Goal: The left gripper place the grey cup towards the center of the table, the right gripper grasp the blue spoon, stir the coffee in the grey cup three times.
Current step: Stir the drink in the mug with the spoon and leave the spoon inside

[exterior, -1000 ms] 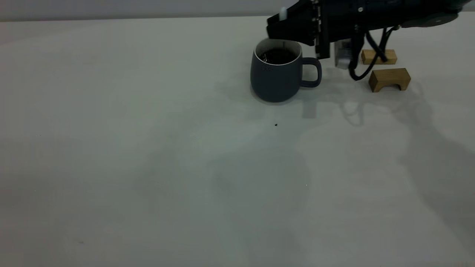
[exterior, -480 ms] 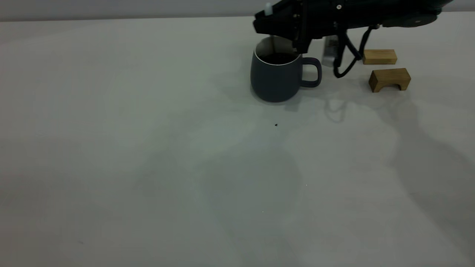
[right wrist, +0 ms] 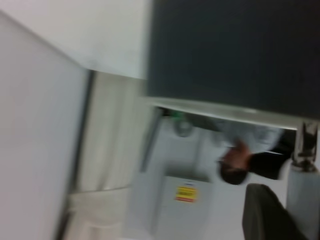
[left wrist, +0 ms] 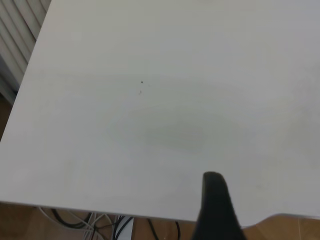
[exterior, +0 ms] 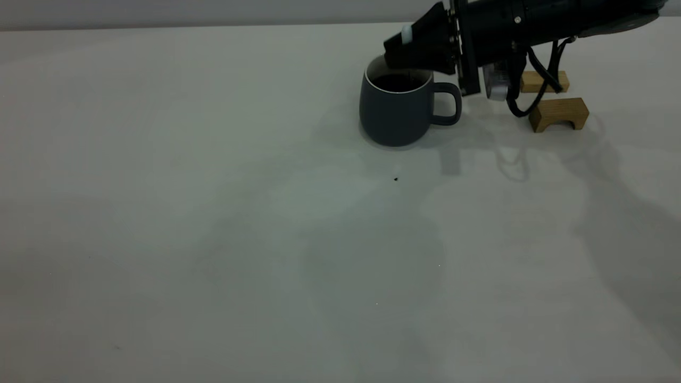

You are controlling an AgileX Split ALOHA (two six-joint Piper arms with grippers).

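With the cup (exterior: 396, 109) already set down on the surface (exterior: 213, 213), the right tool (exterior: 412, 50) hovers over its rim gripping the spoon (exterior: 407, 34), stirring the coffee (exterior: 398, 82) underway.

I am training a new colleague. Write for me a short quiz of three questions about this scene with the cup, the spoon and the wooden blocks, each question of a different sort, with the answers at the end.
1. True or false: the grey cup lies tipped on its side on the table.
2. Multiple choice: where is the right gripper? A) resting flat on the table. B) over the cup's rim, with the pale tip of the blue spoon showing at its top. C) beside the two wooden blocks, away from the cup.
3. Short answer: toward which side of the exterior view does the cup's handle point?

Key: 1. False, it stands upright with the coffee inside. 2. B. 3. Toward the right, on the blocks' side.
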